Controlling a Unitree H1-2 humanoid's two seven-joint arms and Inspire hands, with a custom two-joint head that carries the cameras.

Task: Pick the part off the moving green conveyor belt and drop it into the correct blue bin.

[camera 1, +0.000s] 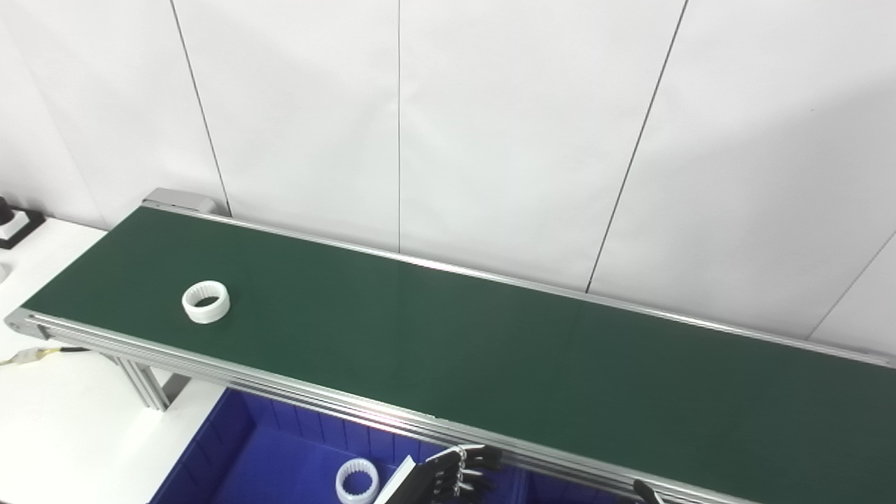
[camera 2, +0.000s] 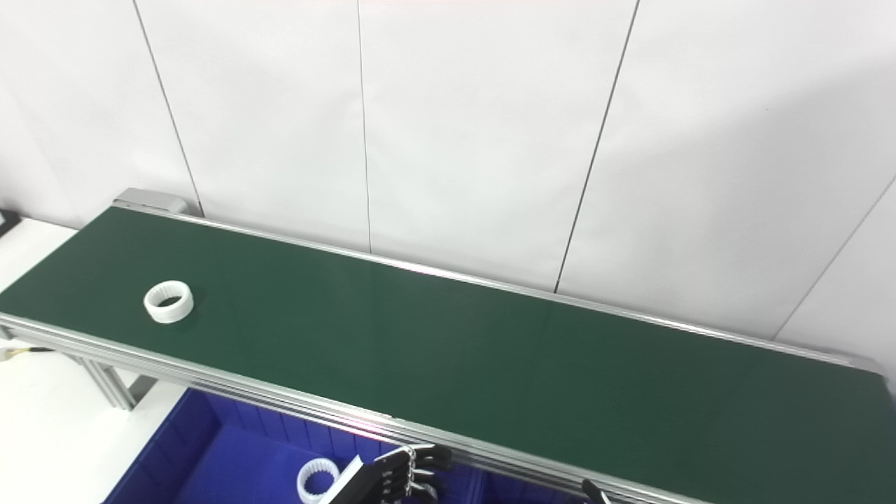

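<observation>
Waiting hand: the left hand (camera 1: 455, 472) hung low at the bottom edge, below the near rail of the conveyor belt (camera 1: 490, 350) and over the blue bin (camera 1: 231, 448); its dark fingers (camera 2: 420, 458) were extended and apart with nothing seen between them, so it read as open and empty, though only part of it showed.
Other hand: of the right hand (camera 1: 647, 492) only a dark tip showed at the bottom edge, and I could not tell whether it was spread or closed.
Part on belt: a white toothed ring (camera 1: 206, 302) lay flat on the green surface near the belt's left end, closer to the near rail than to the far one.
Part in bin: a second white ring (camera 1: 357, 481) already lay on the bin floor, just beside the left hand.
Key relation: the ring on the belt lay well to the left of and beyond the left hand, and higher, since the hand was under rail level.
Long axis: none to speak of; the ring was round, with its hole facing up, so any approach angle looked equal.
Nearer arm: the left, by a clear margin.
Likely next move: lifting the left hand over the rail and meeting the ring, judged from the layout alone.
</observation>
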